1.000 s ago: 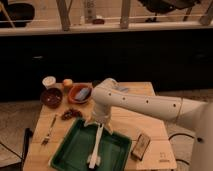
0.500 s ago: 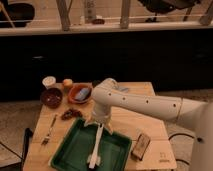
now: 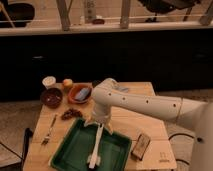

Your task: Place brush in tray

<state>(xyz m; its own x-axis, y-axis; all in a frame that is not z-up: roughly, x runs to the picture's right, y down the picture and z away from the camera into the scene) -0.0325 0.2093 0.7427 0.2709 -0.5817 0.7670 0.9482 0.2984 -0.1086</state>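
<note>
Camera view is showing, nearest to us, the large shallow green rectangular tray (image 3: 75, 150) lying at the near left part of the light wooden table (image 3: 127, 125). The slim white long-handled brush (image 3: 96, 145) is lying inside the tray, its wider head toward the near rim and its handle reaching up toward the far rim. The two-finger gripper (image 3: 100, 125) is hanging just over the far end of the handle; it is open and not gripping the handle.

The risk, as I judge it: if the handle catches on a finger when the arm is lifting, the brush may be dragged up or tipped over the rim. The white arm (image 3: 135, 102) is also passing close above the table, so a wide swing could push the small dark rectangular block (image 3: 141, 146) at the right of the tray.

At the left, a thin metal fork (image 3: 49, 131) is lying beside the tray. Farther, a round orange-brown bowl (image 3: 80, 93) and a dark round bowl (image 3: 51, 97) are standing.

Compared with the earlier frames, nothing is visibly changing: brush, tray and gripper are keeping the same places.
</note>
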